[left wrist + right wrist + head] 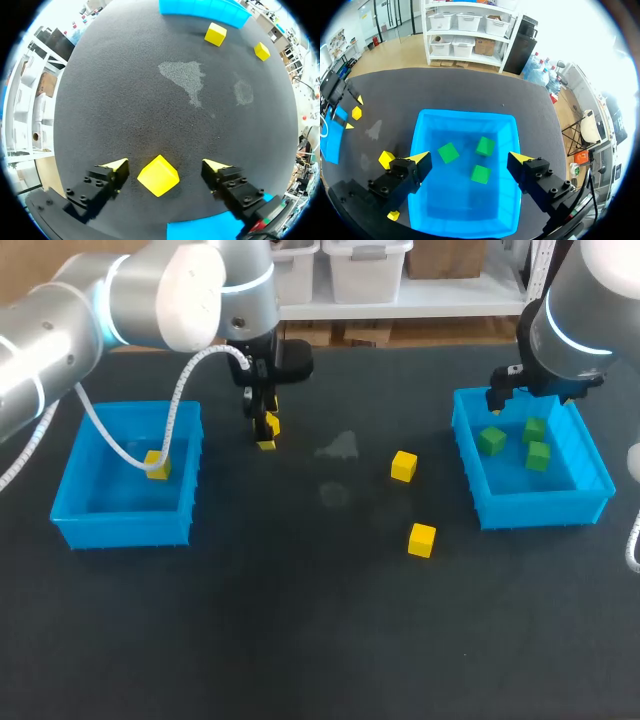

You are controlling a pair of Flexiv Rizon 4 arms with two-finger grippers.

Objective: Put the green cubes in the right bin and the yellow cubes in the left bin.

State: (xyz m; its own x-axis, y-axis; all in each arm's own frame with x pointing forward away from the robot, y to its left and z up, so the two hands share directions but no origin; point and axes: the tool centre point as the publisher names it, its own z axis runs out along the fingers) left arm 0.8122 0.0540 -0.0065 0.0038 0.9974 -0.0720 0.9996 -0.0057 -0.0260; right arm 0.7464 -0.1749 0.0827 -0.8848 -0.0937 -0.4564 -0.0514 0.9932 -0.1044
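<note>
Pincers: your left pincer (165, 169) is spread apart, low over the table (125, 115). A yellow cube (158, 175) rests on the table between its fingers (116, 166), turned corner-on and touching neither. Your right pincer (470, 160) is likewise spread, holding nothing, above the right bin (465, 116). Three green cubes (448, 152) lie apart on that bin's floor. The left bin (80, 525) holds one binned cube (157, 465), yellow. Two loose cubes (403, 466), also yellow, lie between the bins, nearer the right one. Expect a dark, fine-grained table surface with pale smudges (185, 77). The bins are bright blue, rectangular and open-topped. The cubes are solid-coloured with crisp edges.
</note>
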